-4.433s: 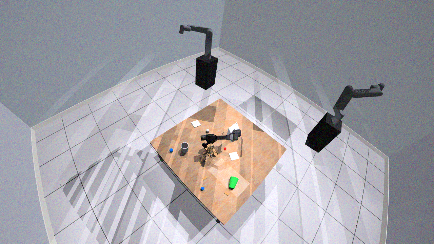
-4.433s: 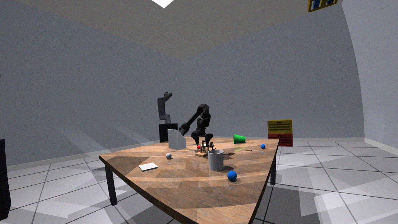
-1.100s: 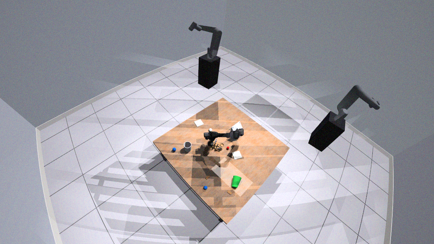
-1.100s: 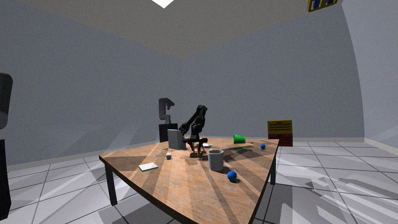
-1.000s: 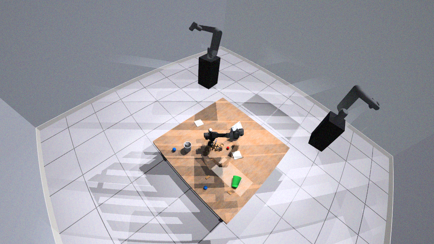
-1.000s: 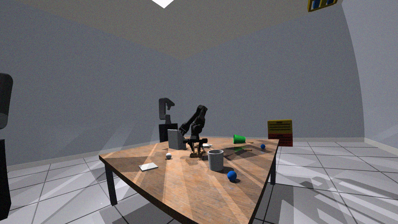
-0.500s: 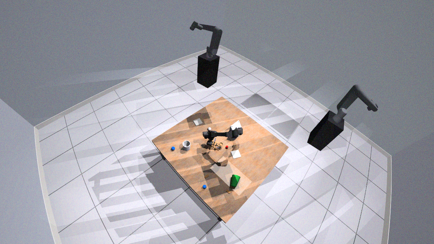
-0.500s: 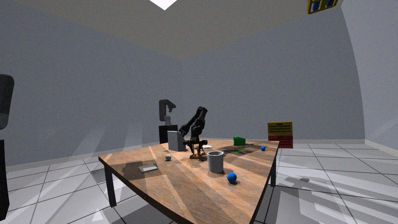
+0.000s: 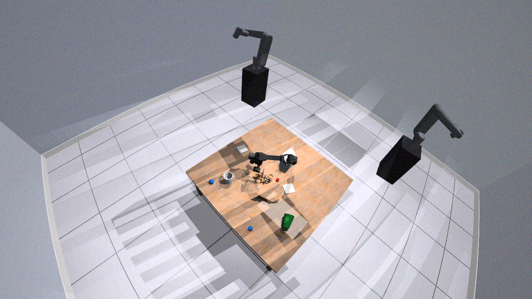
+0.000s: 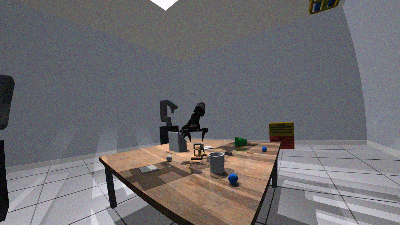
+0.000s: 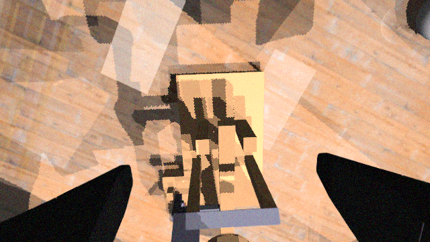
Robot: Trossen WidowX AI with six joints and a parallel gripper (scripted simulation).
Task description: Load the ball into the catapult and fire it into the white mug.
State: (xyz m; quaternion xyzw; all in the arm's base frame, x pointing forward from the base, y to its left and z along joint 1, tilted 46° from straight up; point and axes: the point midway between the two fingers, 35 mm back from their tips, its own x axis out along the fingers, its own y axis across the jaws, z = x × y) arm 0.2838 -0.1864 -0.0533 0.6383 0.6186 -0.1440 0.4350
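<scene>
My gripper (image 10: 196, 140) (image 11: 225, 167) is open and empty, fingers wide apart above the wooden catapult (image 9: 263, 178) (image 10: 196, 158) (image 11: 250, 87). A grey-purple crossbar (image 11: 235, 218) spans the catapult frame low in the wrist view. A brown rounded part at the bottom edge is cut off; I cannot tell whether it holds a ball. The white mug (image 9: 227, 178) (image 10: 216, 163) stands upright, looking grey. A red ball (image 9: 277, 179) lies beside the catapult, and a white ball (image 10: 169, 158) lies on the table. Blue balls (image 9: 211, 181) (image 9: 250, 228) (image 10: 232, 178) (image 10: 264, 149) lie near the mug and farther away.
A green cup (image 9: 287, 221) (image 10: 240, 142) lies on its side. White pads (image 9: 242, 148) (image 9: 289, 188) (image 10: 148, 168) lie flat on the table. A small orange block (image 9: 253, 215) (image 10: 249, 152) is near the farther blue ball. A grey block (image 10: 177, 142) stands beside the arm.
</scene>
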